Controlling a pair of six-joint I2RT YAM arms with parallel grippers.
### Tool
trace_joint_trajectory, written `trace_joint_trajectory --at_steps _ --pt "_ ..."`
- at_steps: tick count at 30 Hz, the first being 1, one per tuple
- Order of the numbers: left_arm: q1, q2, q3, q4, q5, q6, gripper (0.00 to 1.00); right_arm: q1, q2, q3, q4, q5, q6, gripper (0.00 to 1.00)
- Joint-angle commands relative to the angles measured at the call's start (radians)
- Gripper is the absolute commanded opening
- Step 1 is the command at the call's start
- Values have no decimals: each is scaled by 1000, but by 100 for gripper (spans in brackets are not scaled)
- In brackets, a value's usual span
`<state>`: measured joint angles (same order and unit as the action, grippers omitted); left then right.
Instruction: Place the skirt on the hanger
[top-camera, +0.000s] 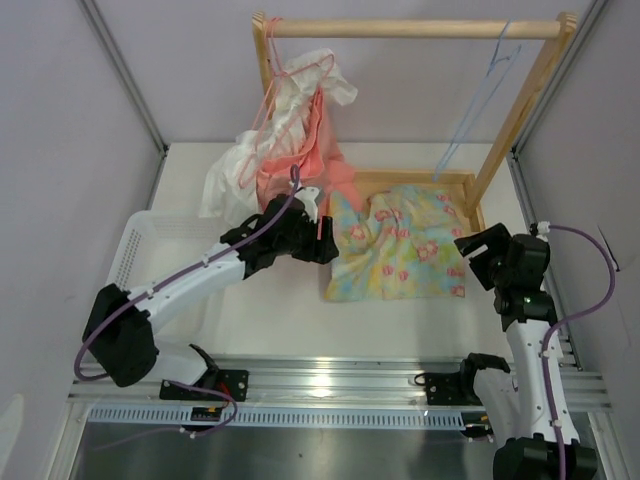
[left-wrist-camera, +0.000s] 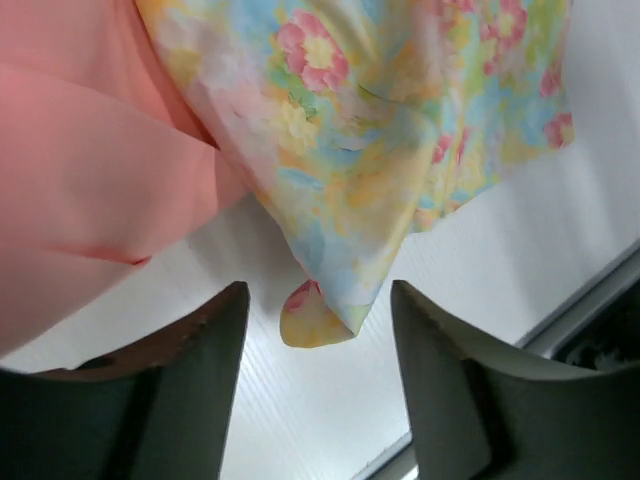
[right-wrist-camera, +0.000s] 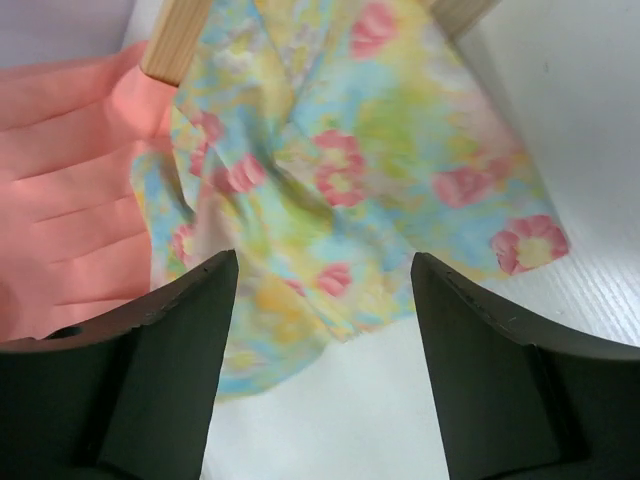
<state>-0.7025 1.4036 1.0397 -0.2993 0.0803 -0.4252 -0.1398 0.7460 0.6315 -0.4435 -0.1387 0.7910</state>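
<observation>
The skirt (top-camera: 400, 250), pale yellow and light blue with pink flowers, lies flat on the table, partly over the wooden rack base. The light-blue hanger (top-camera: 480, 100) hangs from the rack's top rail at the right. My left gripper (top-camera: 322, 240) is open at the skirt's left edge; in the left wrist view (left-wrist-camera: 318, 300) a skirt corner (left-wrist-camera: 315, 315) lies between its fingers. My right gripper (top-camera: 478, 258) is open at the skirt's right edge; in the right wrist view (right-wrist-camera: 325, 275) the skirt (right-wrist-camera: 340, 170) spreads beyond the open fingers.
A wooden rack (top-camera: 410, 28) stands at the back. A pink hanger (top-camera: 290, 75) on its left holds a salmon-pink garment (top-camera: 295, 160) and a white garment (top-camera: 225, 180). A white basket (top-camera: 150, 240) sits under my left arm.
</observation>
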Motion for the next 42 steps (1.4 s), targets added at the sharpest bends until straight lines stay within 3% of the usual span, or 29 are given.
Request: trace_joint_trajectory --at_steps 1,6,11,16,17,23,28,33,42 --pt "-18 -112 5 -70 2 65 71 -6 -2 68 -31 48 -16 79" --pt "-22 -160 137 -86 79 120 74 -11 90 120 6 18 -27 80" --pt "-57 -108 330 14 79 184 77 -14 147 180 34 30 -33 80" --pt "-100 185 712 57 -56 151 75 -32 197 208 51 11 -24 79" --pt "-104 231 862 68 -71 119 75 -34 205 211 51 7 -22 79" --pt "-138 498 1170 160 -119 23 76 -37 303 328 57 43 -80 78" --pt "-167 569 1198 257 -134 -4 76 -24 443 470 -6 36 -139 76" --pt "-221 592 1194 394 -231 29 80 6 365 350 19 15 -111 76" --pt "-296 682 1269 465 -387 45 84 95 173 172 -33 62 -108 77"
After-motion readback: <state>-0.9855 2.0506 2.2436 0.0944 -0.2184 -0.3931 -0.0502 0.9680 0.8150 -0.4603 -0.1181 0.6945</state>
